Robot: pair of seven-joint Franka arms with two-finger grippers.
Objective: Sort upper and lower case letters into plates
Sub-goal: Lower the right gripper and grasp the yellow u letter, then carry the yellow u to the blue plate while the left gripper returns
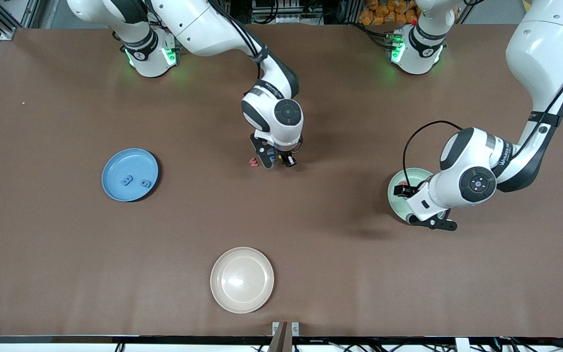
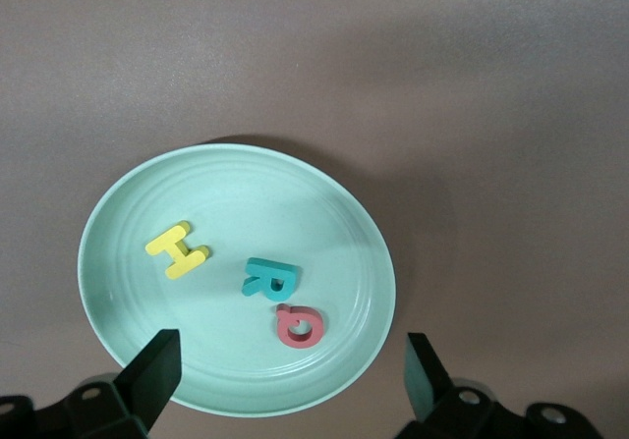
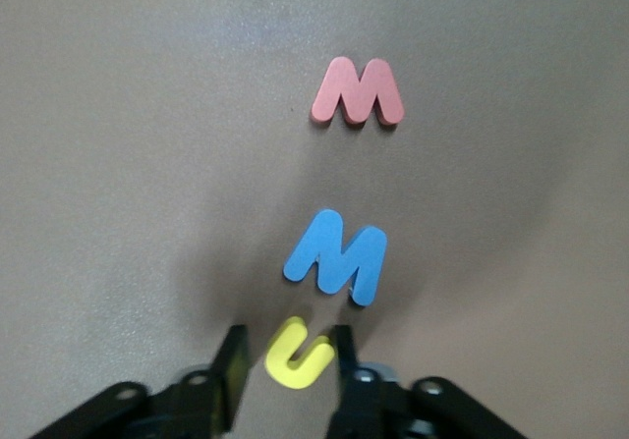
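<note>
My right gripper (image 3: 285, 358) is down at the table's middle (image 1: 276, 162), its open fingers close about a yellow u letter (image 3: 300, 353); one finger touches it and a small gap remains at the other. Beside it lie a blue m (image 3: 337, 256) and a red m (image 3: 359, 93), and the red m (image 1: 252, 162) also shows from the front. My left gripper (image 2: 290, 360) hangs open and empty over the mint green plate (image 2: 118, 223), which holds a yellow H (image 2: 178, 250), a teal R (image 2: 267, 279) and a red Q (image 2: 300, 325). The blue plate (image 1: 115, 164) holds two blue letters (image 1: 126, 180).
A cream-beige plate (image 1: 242, 279) with nothing in it sits near the table's front edge, nearer to the front camera than the loose letters. The mint green plate (image 1: 396, 203) lies toward the left arm's end, the blue plate toward the right arm's end.
</note>
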